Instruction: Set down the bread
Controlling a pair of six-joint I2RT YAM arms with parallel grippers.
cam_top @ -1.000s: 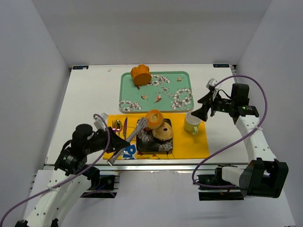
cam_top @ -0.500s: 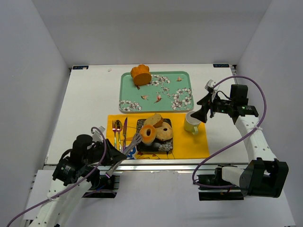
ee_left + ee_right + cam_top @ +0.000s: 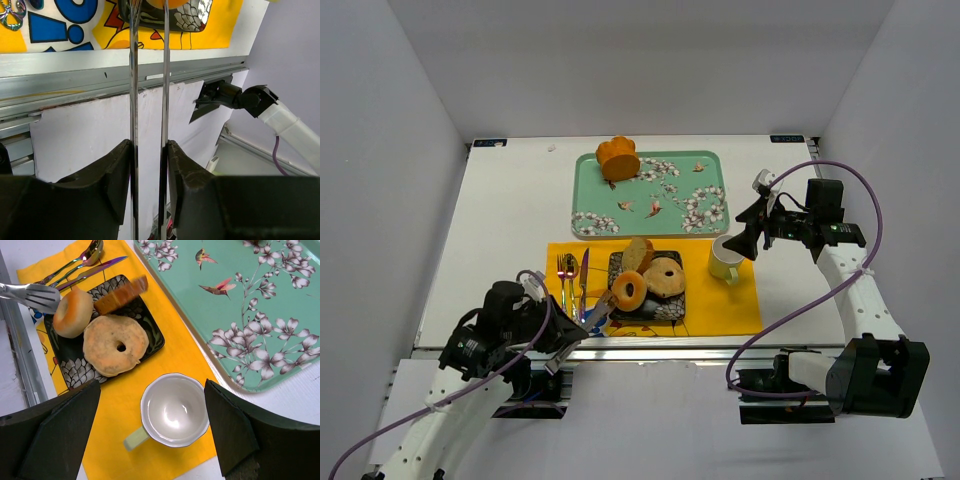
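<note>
Three pieces of bread lie on the black floral plate (image 3: 660,308): an orange-brown donut (image 3: 627,290) standing on edge at the left, a tan bagel (image 3: 665,276) lying flat, and a brown-crusted slice (image 3: 638,254) at the back. My left gripper (image 3: 566,327) is shut on metal tongs (image 3: 591,318), whose two arms run between its fingers (image 3: 117,170). In the right wrist view the tongs' tips (image 3: 35,295) touch the donut's (image 3: 72,312) left side, beside the bagel (image 3: 116,345) and slice (image 3: 120,296). My right gripper (image 3: 752,235) hangs open over the mug.
The plate sits on a yellow placemat (image 3: 720,305) with cutlery (image 3: 570,272) at its left and a pale green mug (image 3: 724,260) at its right. Behind is a teal floral tray (image 3: 670,200) with an orange fluted cake (image 3: 617,158) at its corner. The table's near metal edge (image 3: 75,85) is close.
My left arm drew back toward the near edge and brought the donut down from above the plate onto its left side. The tongs' arms spread slightly. The right arm stayed put.
</note>
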